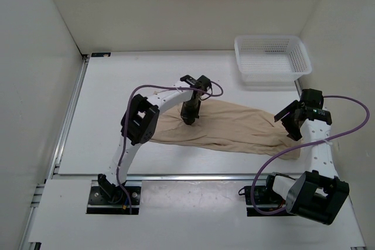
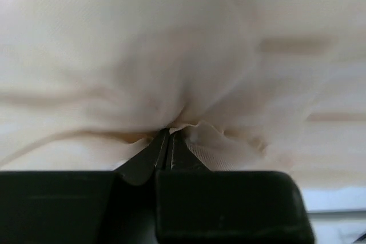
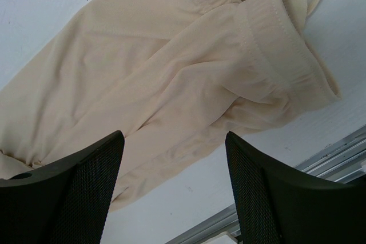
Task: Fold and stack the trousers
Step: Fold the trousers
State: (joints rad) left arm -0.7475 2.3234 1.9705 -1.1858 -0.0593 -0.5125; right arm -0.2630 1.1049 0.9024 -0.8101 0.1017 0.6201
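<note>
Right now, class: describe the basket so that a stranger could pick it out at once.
Start at the white table and look to its far right corner. The basket sits there, beyond the tan trousers. It alone is a white mesh tub, open-topped.

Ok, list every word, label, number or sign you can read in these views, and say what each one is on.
No text can be read in any view.
The trousers: plain fabric, no tag showing.
The basket: plain mesh, no label.
The left arm and right arm: no print that can be made out at this size.
</note>
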